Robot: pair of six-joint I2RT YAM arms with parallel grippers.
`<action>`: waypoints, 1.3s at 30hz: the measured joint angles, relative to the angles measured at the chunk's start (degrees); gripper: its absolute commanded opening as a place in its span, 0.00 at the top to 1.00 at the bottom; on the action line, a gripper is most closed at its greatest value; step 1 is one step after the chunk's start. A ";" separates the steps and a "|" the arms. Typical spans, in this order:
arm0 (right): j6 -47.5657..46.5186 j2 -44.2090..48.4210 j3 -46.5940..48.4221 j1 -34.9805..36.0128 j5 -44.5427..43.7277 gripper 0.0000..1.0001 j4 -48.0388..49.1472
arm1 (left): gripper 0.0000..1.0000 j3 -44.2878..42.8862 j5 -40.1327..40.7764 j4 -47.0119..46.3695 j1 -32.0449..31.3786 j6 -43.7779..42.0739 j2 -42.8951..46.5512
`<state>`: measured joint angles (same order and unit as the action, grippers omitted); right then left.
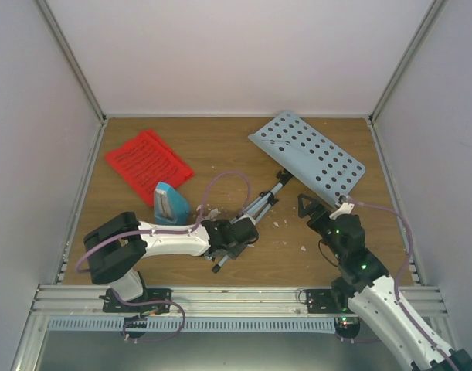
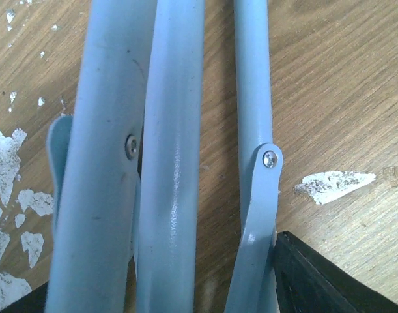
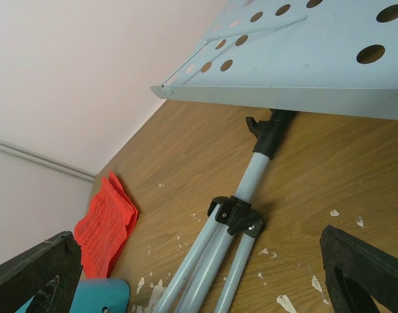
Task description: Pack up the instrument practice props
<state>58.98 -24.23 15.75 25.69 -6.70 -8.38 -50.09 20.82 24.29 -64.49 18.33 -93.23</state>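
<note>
**Pinching the Stand's Folded Legs While the Second Arm Lines Up on the Pole**

We see the music stand (image 1: pixel 320 158) lying down across the table (image 1: pixel 220 143). In the overhead view its hole-punched plate (image 1: pixel 297 143) sits at two o'clock. The pole slants down toward six o'clock, where the tripod legs (image 2: pixel 172 163) are folded flat against one another.

The left gripper (image 1: pixel 237 233) sits on that leg bundle. Its wrist view shows three pale-blue tubes filling the gap. A black pad (image 2: pixel 316 280) presses against the outer strut on one side, and a sliver of the other pad shows at the far side. We read that as a pinch on the legs, probably there to hold them collapsed and to pin the low end of the stand.

The right gripper (image 1: pixel 308 205) hovers at three o'clock, just beside the plate's near edge, with its jaws spread wide and nothing between them. Its camera looks along the pole toward the black collar (image 3: pixel 236 215). We judge it is lined up to take the upper shaft or the plate joint, whichever needs folding or lifting next.

The red pages (image 1: pixel 149 164) lie at ten o'clock and the small blue box (image 1: pixel 171 205) at nine. They sit just beside each other and apart from both arms, and neither looks packed yet. White scraps (image 1: pixel 280 224) dot the wood around the legs. We cannot see any container to pack into.
</note>
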 measured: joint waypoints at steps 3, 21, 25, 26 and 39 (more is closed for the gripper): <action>0.02 0.35 0.00 0.00 -0.13 0.00 -0.37 | 0.34 -0.17 0.28 0.13 -0.09 0.76 0.00; 0.02 2.67 -0.02 0.00 -0.33 0.00 -2.40 | 0.01 -1.33 -2.91 4.57 0.35 3.19 4.87; 0.02 3.28 -0.44 0.00 -0.31 0.00 -2.78 | 0.01 -0.04 -5.51 4.68 2.34 4.31 4.87; 0.02 3.41 -0.50 0.00 -0.31 0.00 -2.99 | 0.01 0.35 -6.10 4.72 2.84 4.59 4.87; 1.51 5.95 -1.90 0.00 -0.15 0.00 -4.09 | 0.01 3.28 -6.91 4.35 4.66 6.95 4.00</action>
<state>60.49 -18.28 13.85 25.69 -6.85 -12.47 -46.81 13.91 28.64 -59.83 25.28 -89.23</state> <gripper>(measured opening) 0.995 0.990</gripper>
